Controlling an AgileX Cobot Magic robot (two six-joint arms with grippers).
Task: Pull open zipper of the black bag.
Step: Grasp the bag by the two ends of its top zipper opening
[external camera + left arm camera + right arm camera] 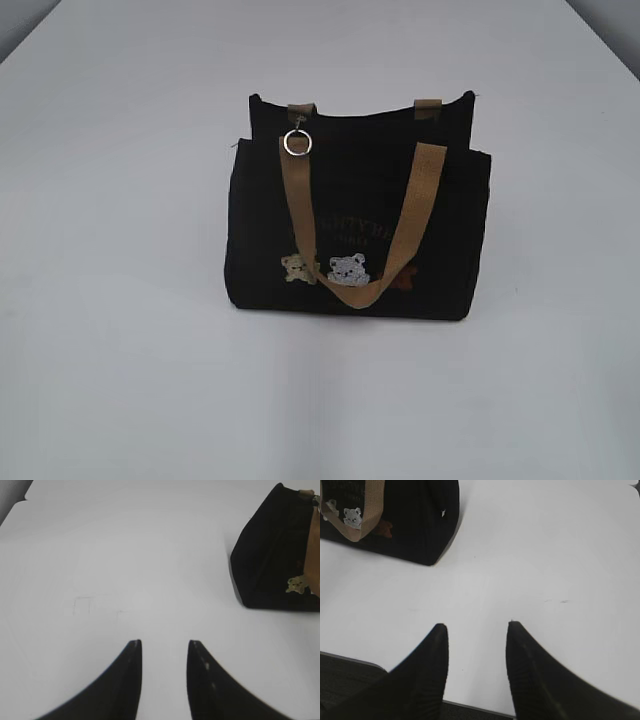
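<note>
The black bag stands upright in the middle of the white table, with tan webbing handles and small bear patches on its front. Its zipper runs along the top edge, and the silver ring of the pull hangs at the top left corner. Neither arm shows in the exterior view. My left gripper is open over bare table, with the black bag far off to its upper right. Open too is my right gripper, near the table's front edge, and the black bag lies at its upper left. Nothing sits between either pair of fingers.
The white table spreads on all sides of the bag. Its front edge shows just below my right gripper, with dark floor beyond it. A dark corner lies past the table's far left edge.
</note>
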